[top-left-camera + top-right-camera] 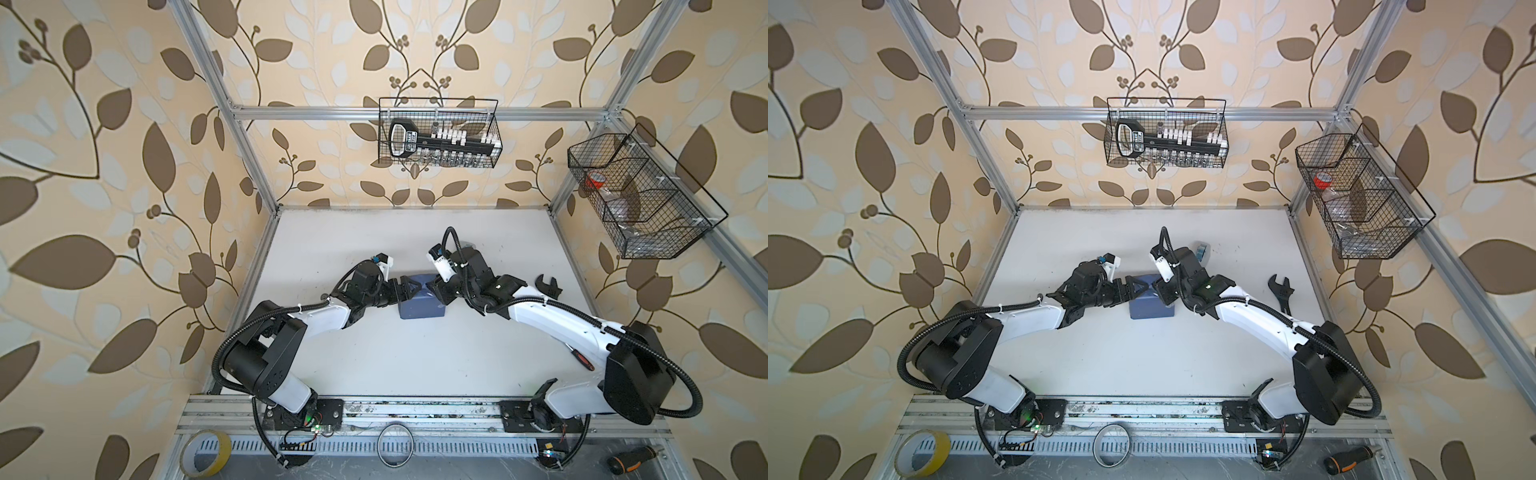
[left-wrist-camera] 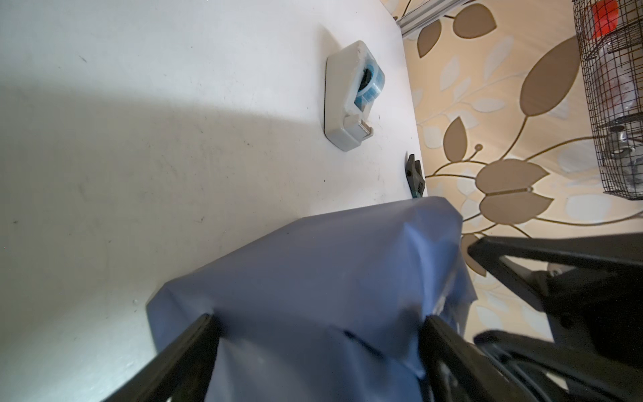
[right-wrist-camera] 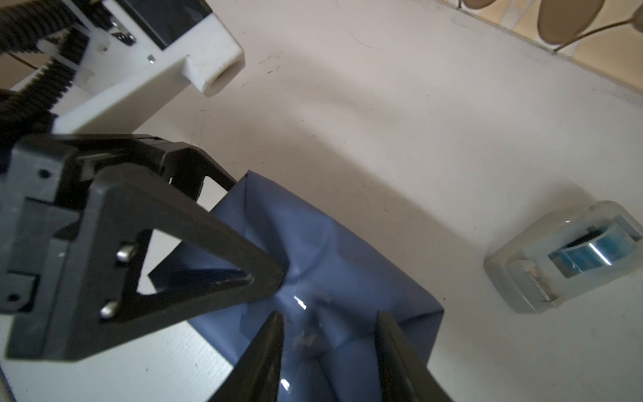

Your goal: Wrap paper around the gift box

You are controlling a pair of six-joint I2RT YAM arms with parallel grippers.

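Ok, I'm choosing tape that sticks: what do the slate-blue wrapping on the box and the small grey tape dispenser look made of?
The slate-blue wrapping looks like thin paper with a slight sheen: sharp creases, crumpled corners, small white glints. The small grey tape dispenser is probably moulded plastic: smooth, rounded, faintly translucent shell.

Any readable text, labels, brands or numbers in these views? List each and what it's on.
Nothing can be quoted as it reads.
Label on the socket holder: white print on black, too blurred to read in both top views.
Dark marks on the right arm's white camera mount: too small to read.
Tape dispenser: no print visible.
Paper: plain blue, no print.
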